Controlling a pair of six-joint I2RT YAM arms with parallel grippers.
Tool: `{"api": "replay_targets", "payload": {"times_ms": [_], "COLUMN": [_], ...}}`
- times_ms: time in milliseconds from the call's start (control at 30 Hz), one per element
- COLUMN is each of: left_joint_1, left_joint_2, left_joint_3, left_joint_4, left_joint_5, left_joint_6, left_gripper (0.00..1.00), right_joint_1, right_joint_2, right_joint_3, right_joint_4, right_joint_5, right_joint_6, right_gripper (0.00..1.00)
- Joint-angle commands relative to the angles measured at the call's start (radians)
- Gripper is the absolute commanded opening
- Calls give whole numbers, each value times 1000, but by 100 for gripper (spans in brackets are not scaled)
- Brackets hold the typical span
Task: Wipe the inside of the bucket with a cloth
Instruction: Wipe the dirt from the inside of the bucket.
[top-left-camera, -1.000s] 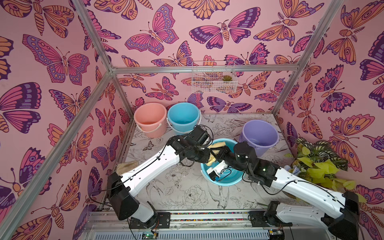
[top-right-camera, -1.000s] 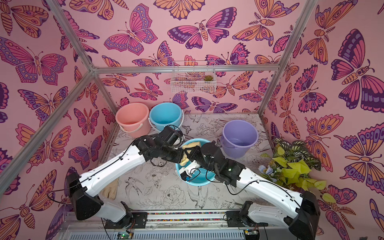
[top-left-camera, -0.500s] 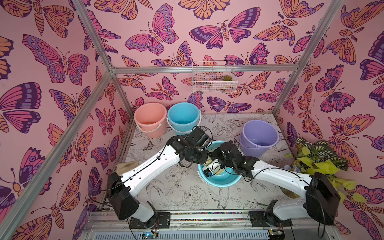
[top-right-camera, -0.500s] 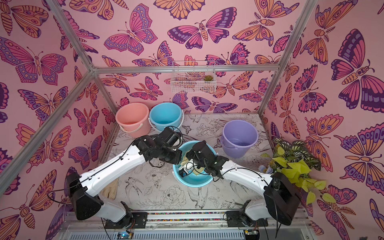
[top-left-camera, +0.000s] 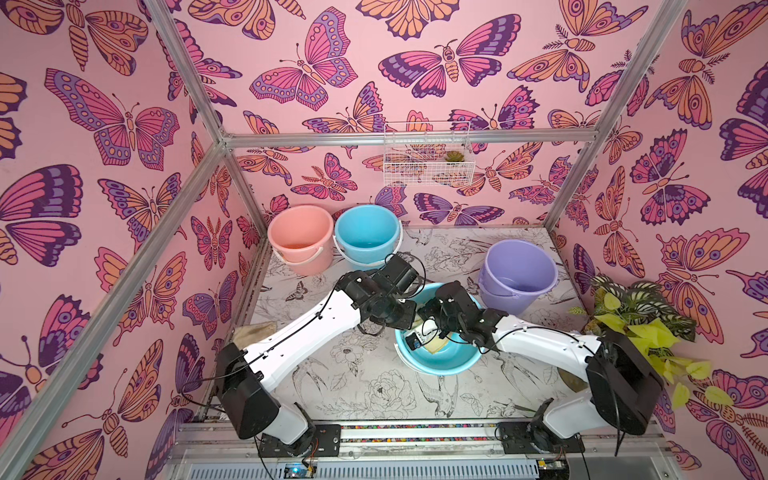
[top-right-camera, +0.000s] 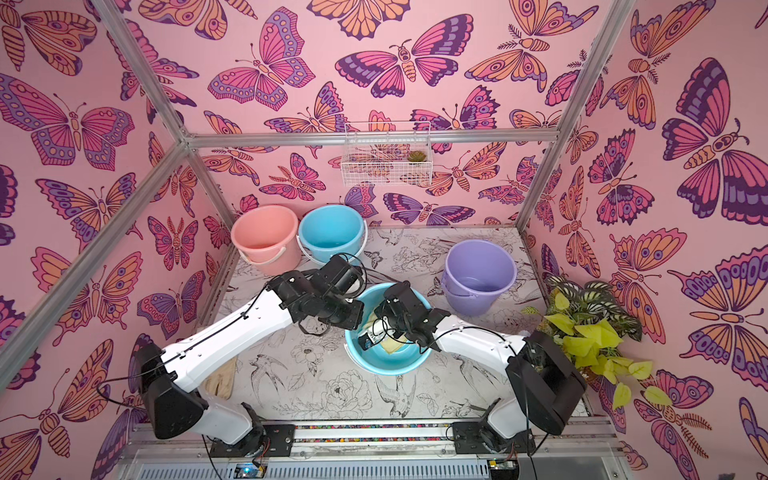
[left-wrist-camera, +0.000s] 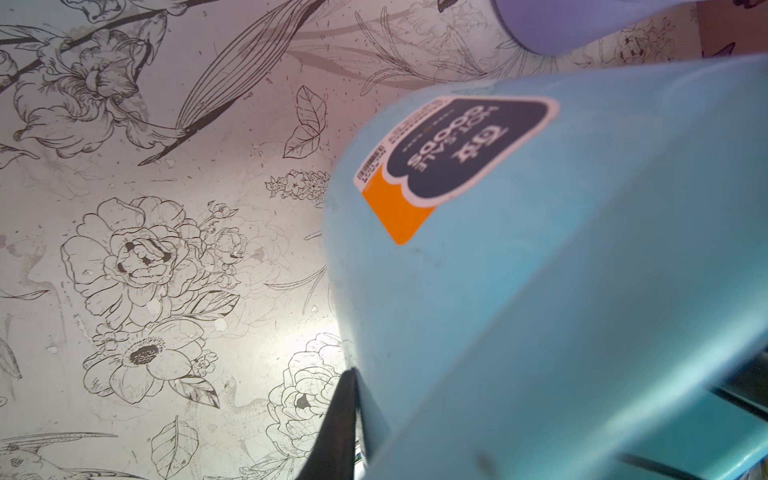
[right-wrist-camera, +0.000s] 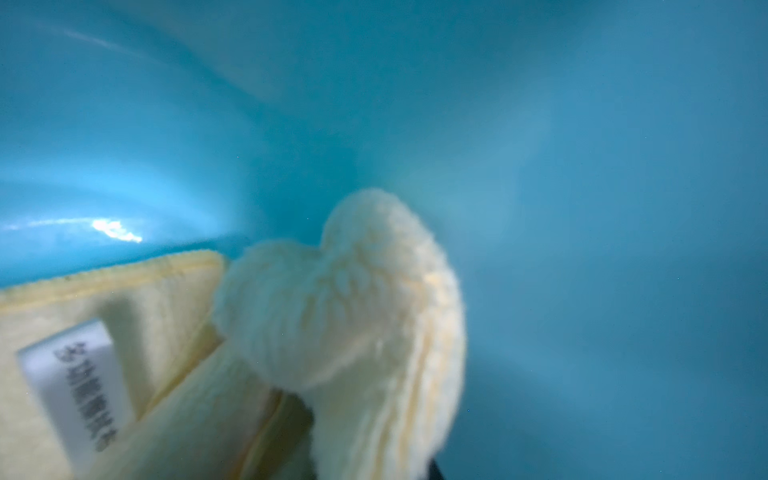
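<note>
Mid-wipe, by the look of it, inside the tipped light-blue plastic bucket (top-left-camera: 440, 361).
The right gripper (top-left-camera: 432, 337), pinching the soft pale yellow cloth (right-wrist-camera: 345, 299), holds it against the inner wall, while the left gripper (top-left-camera: 409, 318) is clamped on the rim. How much of the wall is left to wipe cannot be told.

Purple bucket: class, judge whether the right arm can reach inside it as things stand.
Probably yes: the purple bucket stands open-mouthed near the right gripper, nothing between them. But that gripper is inside the nearer blue bucket, shut on the cloth, and must lift out first.
</note>
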Motion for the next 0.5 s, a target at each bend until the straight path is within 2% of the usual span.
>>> {"api": "replay_targets", "payload": {"times_ms": [0,267,467], "left_joint_1": [-1,-1,-1], "left_joint_2": [13,25,34], "left_joint_3": [35,40,37], "left_joint_4": [59,56,53], "left_joint_5": [37,26,32], "left_joint_6": [-2,-5,-5], "left_gripper": [0,0,0], "right_joint_1": [7,64,115], "right_joint_2": [-116,-281,-329], "right_joint_3": [46,155,253], "right_joint_4": [-107,-430,-591], "right_joint_5": [-74,51,162], "right_joint_6": [60,48,29], "right_gripper": [0,0,0]}}
